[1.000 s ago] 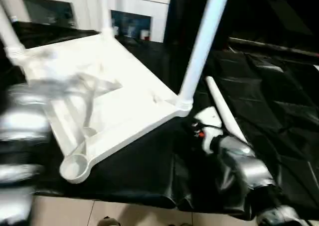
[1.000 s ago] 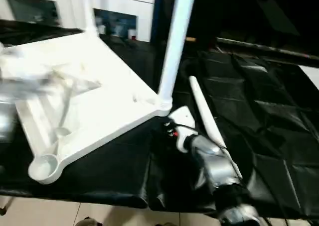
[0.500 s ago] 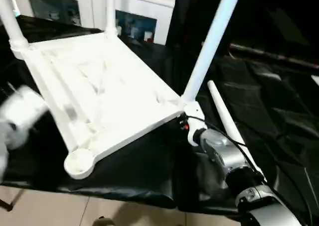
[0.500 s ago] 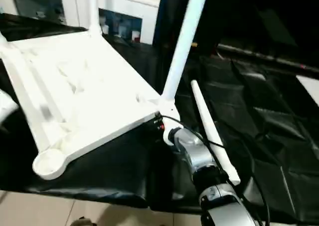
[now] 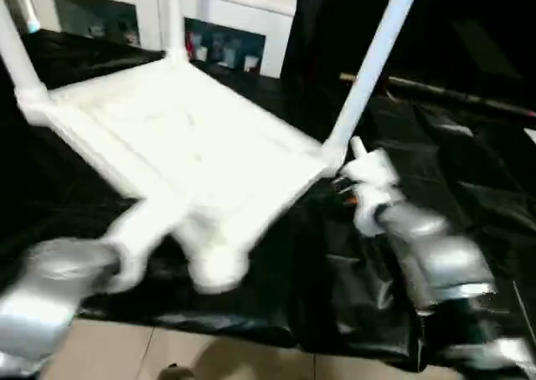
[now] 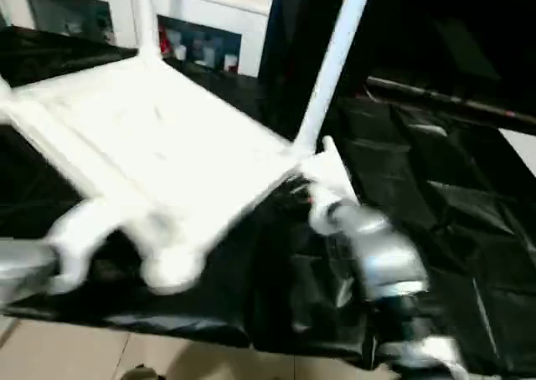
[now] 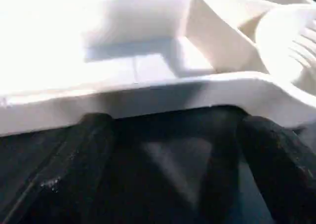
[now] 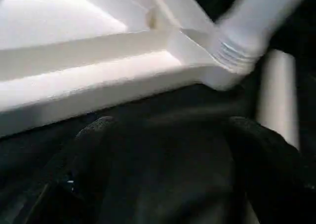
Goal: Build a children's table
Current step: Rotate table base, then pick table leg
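Observation:
The children's table's white tabletop [image 5: 193, 137] lies underside up on the black work table. Three white legs stand in its corners: the right [image 5: 377, 70], the back [image 5: 172, 20] and the far left [image 5: 12, 53]. The round socket [image 5: 218, 267] at the near corner holds no leg. My left gripper [image 7: 173, 130] is open, and its black fingers [image 7: 94, 130] stand wide apart just short of the tabletop's near edge beside that socket [image 7: 291, 51]. My right gripper [image 8: 173, 130] is open below the right corner. A loose leg [image 8: 276, 95] lies beside it.
Creased black cloth covers the work table [image 5: 469, 162], which stretches to the right. Its front edge drops to a tiled floor [image 5: 209, 355]. White cabinets [image 5: 226, 28] stand behind. My silver right forearm [image 5: 427, 254] lies over the cloth at the front right.
My left arm has swung in from the left edge toward the near socket of the tabletop. My right gripper stays by the right corner. The camera has shifted.

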